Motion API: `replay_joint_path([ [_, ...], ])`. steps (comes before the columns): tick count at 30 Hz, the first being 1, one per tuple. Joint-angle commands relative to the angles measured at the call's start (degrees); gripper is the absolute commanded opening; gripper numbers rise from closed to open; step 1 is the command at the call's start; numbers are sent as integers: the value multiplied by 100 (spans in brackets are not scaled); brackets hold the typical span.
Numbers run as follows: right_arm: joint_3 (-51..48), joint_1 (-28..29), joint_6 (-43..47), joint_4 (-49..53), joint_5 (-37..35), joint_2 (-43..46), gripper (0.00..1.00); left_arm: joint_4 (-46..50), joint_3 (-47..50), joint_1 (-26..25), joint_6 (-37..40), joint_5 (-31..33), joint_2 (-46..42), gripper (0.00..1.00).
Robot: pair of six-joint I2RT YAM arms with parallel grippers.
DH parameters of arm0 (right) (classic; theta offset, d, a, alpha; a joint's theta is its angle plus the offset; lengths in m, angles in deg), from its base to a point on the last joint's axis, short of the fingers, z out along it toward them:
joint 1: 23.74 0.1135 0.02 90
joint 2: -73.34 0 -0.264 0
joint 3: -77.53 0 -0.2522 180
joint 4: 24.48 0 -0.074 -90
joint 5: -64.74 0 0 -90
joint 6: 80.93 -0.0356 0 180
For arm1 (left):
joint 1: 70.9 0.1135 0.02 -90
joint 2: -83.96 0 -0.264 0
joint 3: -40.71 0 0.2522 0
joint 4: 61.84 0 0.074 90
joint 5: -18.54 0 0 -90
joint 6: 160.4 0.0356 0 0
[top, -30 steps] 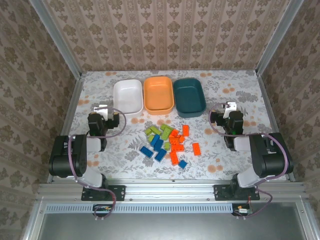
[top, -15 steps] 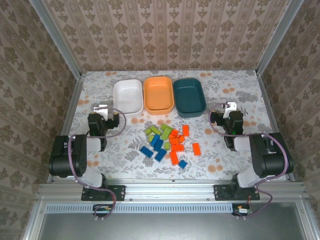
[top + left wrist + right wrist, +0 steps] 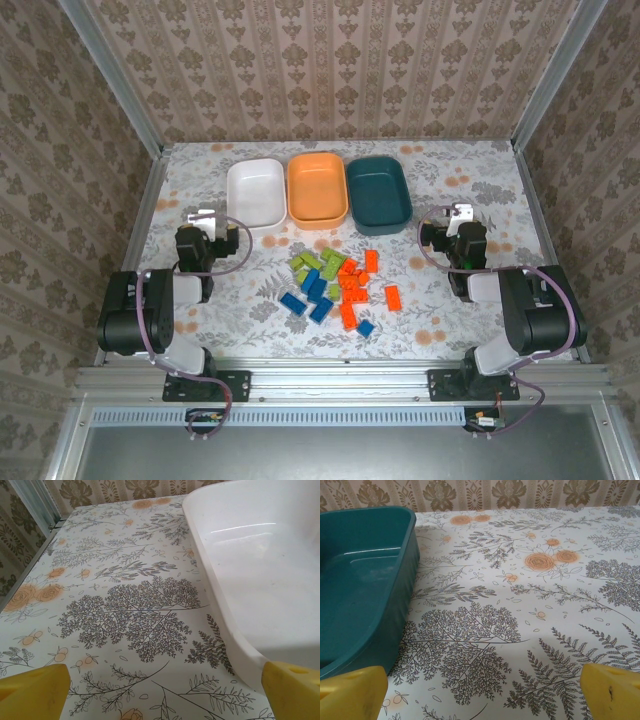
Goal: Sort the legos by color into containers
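**A:** Has anything shifted in the last second?

**B:** No. The legos [image 3: 335, 285] lie in the same loose heap in the middle of the tabletop [image 3: 450, 330], with orange, blue and green mixed and none lifted.

**A:** And the bowls?

**B:** The white bowl [image 3: 256, 193], orange bowl [image 3: 317, 189] and teal bowl [image 3: 379, 189] sit in a row at twelve o'clock from the heap. All three look bare inside.

**A:** The arms?

**B:** The left arm [image 3: 205, 245] sits at nine o'clock from the heap and the right arm [image 3: 462, 245] at three o'clock, both exactly as they were. The left jaws gape as wide as they go with nothing between them. Their yellow fingertips [image 3: 30, 690] frame the white bowl's near corner, off at one o'clock. The right jaws are just as wide and hold nothing, with the teal bowl at ten o'clock from them.

**A:** What does that mean for the task?

**B:** I judge the sorting hasn't begun. Every piece is yet to be moved, and neither arm has made a first reach toward the heap.
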Motion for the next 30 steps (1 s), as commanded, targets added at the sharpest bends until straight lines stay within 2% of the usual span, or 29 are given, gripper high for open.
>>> replay_joint_path([
  [1,110,-27,62,78,117,-36,100,1,-105,68,-69,-144,25,100],
  [8,97,-32,50,81,103,-1,100,-7,-101,78,-80,-145,22,100],
  [14,287,-29,-33,858,-135,553,100,549,-215,141,-274,94,-450,100],
  [17,585,-36,-164,1783,-419,1102,100,1082,-297,140,-364,324,-894,100],
  [20,1139,-43,-481,3045,-676,1500,100,1920,-522,152,-751,823,-1430,100],
  [23,1760,-70,-1021,4291,-695,1736,100,3210,-1012,169,-1363,1188,-1890,100],
  [25,2292,-97,-1456,5174,-811,1770,100,4174,-1432,175,-1544,1178,-2151,100],
  [30,3298,-115,-2029,6667,-570,1755,100,5685,-2175,167,-2081,1307,-2656,100],
])
